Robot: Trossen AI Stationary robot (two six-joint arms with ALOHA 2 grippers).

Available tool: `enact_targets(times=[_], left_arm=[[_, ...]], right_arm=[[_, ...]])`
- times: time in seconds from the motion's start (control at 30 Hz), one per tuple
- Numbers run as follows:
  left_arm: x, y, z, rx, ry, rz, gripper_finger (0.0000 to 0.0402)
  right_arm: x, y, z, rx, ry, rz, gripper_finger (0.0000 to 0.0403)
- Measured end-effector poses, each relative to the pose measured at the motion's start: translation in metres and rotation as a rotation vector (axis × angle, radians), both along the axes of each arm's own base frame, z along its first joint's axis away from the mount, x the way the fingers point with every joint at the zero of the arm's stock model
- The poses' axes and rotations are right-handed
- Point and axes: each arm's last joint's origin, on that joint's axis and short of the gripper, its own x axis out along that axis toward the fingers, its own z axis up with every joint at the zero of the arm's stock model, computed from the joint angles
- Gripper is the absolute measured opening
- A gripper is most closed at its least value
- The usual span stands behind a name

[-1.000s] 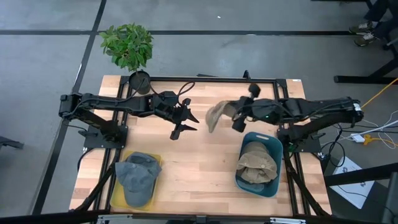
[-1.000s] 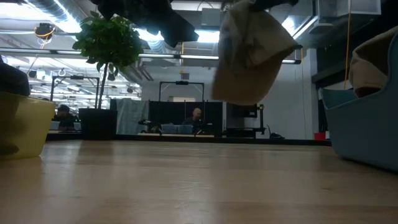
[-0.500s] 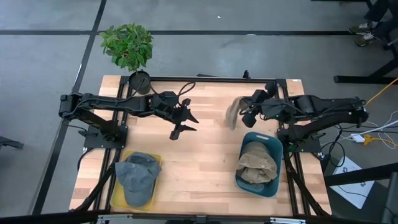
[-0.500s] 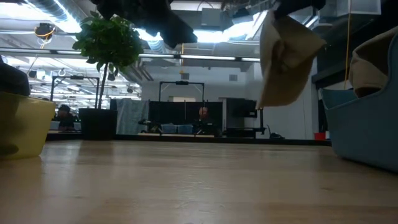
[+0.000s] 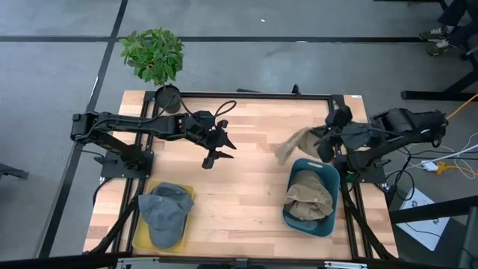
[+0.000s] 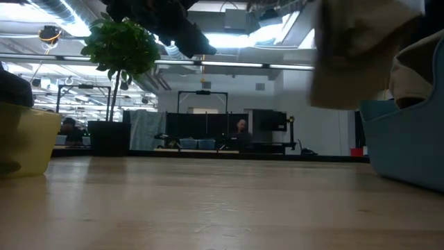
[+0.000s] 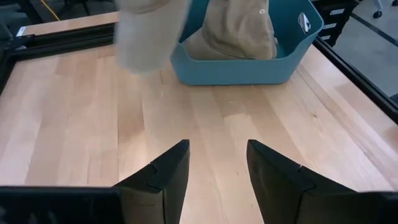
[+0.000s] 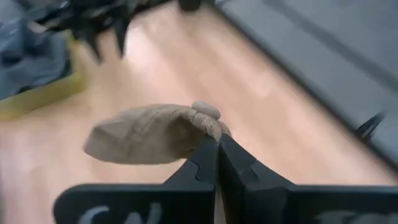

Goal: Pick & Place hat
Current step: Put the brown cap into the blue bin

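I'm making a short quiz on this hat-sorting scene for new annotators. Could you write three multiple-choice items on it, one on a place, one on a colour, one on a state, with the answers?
1. Where does the tan hat in the right gripper hang?
A. inside the yellow bin
B. in the air at the blue bin's far rim
C. flat on the table's middle

2. What colour is the bin with the grey hat?
A. yellow
B. red
C. blue

3. How is the left gripper?
A. shut on a hat
B. shut on nothing
C. open and empty

Answers:
1 B: the high view shows it beside the blue bin, and the low view shows it off the table.
2 A: its yellow rim shows around the hat.
3 C: its wrist view shows spread fingers with bare wood between.
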Motion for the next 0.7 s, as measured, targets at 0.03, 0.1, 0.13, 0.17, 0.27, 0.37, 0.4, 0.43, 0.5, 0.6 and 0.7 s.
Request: enact_targets(times=[0.03, 0.1, 0.13, 0.17, 0.27, 0.37, 0.4, 0.43, 0.5, 0.6, 0.7], left_arm=[[0.0, 0.0, 0.0, 0.0, 0.0, 0.0, 0.0157], [0.0, 0.0, 0.0, 0.0, -0.001, 0.0, 0.0157], [0.0, 0.0, 0.0, 0.0, -0.002, 0.0, 0.0157], [0.0, 0.0, 0.0, 0.001, -0.002, 0.0, 0.0157], [0.0, 0.0, 0.0, 0.0, -0.002, 0.0, 0.0157], [0.0, 0.0, 0.0, -0.015, -0.001, 0.008, 0.0157], [0.0, 0.0, 0.0, -0.022, -0.001, 0.012, 0.0157], [0.0, 0.0, 0.001, -0.027, -0.002, 0.016, 0.0157], [0.001, 0.0, 0.001, -0.04, -0.002, 0.023, 0.0157], [0.001, 0.0, 0.001, -0.046, -0.001, 0.025, 0.0157], [0.001, -0.001, 0.001, -0.058, 0.002, 0.028, 0.0157]], right_arm=[[-0.004, 0.002, 0.002, 0.04, 0.01, 0.015, 0.0002], [-0.01, 0.005, 0.006, 0.118, 0.013, 0.038, 0.0002], [-0.012, 0.007, 0.008, 0.152, 0.008, 0.048, 0.0002], [-0.014, 0.009, 0.01, 0.184, 0.003, 0.06, 0.0002], [-0.018, 0.012, 0.019, 0.266, -0.026, 0.092, 0.0002], [-0.022, 0.014, 0.027, 0.315, -0.057, 0.1, 0.0002], [-0.023, 0.014, 0.03, 0.331, -0.064, 0.11, 0.0002], [-0.025, 0.014, 0.033, 0.343, -0.072, 0.119, 0.0002], [-0.028, 0.014, 0.04, 0.367, -0.094, 0.126, 0.0002], [-0.038, 0.011, 0.044, 0.426, -0.056, 0.114, 0.0003], [-0.045, 0.009, 0.039, 0.482, 0.008, 0.066, 0.0003]])
